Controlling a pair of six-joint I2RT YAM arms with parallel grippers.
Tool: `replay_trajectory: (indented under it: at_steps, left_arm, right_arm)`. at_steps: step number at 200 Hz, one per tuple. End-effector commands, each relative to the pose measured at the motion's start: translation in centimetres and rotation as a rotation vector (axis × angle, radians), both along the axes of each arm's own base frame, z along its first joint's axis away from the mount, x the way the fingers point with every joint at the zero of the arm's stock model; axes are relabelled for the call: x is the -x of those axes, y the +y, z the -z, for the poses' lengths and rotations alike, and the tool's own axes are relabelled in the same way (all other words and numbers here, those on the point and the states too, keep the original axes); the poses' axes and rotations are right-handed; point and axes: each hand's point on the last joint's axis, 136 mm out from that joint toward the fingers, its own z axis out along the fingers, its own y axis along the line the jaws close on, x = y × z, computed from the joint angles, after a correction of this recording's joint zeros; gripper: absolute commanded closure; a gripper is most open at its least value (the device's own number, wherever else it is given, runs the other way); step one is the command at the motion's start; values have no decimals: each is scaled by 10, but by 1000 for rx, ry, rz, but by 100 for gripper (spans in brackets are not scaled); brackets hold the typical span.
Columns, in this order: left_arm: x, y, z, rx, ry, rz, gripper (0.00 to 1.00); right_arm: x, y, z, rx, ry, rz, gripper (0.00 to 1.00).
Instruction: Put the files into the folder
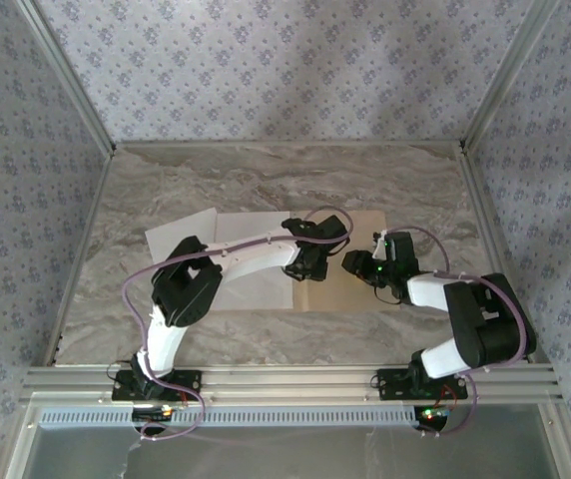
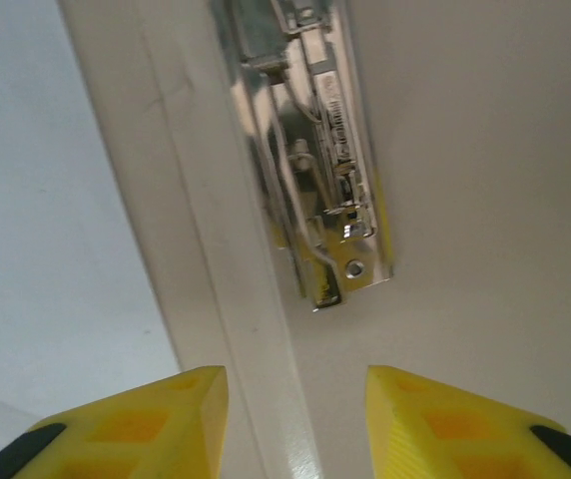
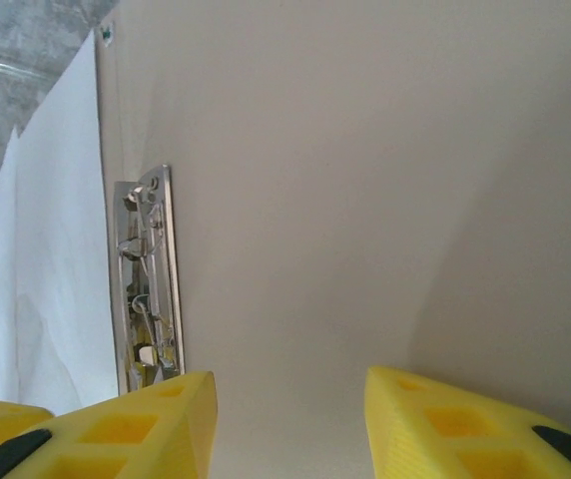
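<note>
White files [image 1: 256, 289]: 2 | tan folder [image 1: 340, 294]: 1 | metal clip [image 2: 315, 170]: 1

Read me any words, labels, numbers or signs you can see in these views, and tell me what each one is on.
No text here can be read.
On the metal clip of the folder: faint stamped marks, too blurred to read.
At the folder's corner: a small dark mark, too small to read.
On the white sheets: nothing printed on the visible side.
</note>
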Motion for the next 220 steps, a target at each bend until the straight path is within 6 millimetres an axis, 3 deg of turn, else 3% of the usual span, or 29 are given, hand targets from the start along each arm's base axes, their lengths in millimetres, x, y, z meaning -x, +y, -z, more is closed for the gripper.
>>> replay_trajectory:
  at_steps: [1, 108, 220]
  left_arm:
    - [-3, -3, 3, -12, -9, -38, 61]
    - [-6, 1, 14, -56, -4, -55, 77]
    - [-16, 11, 15, -80, -11, -84, 74]
  right_arm:
    - [20, 2, 24, 6, 76, -23, 54]
    - [27, 9, 27, -3, 71, -42, 55]
    - [33, 14, 29, -8, 77, -58, 55]
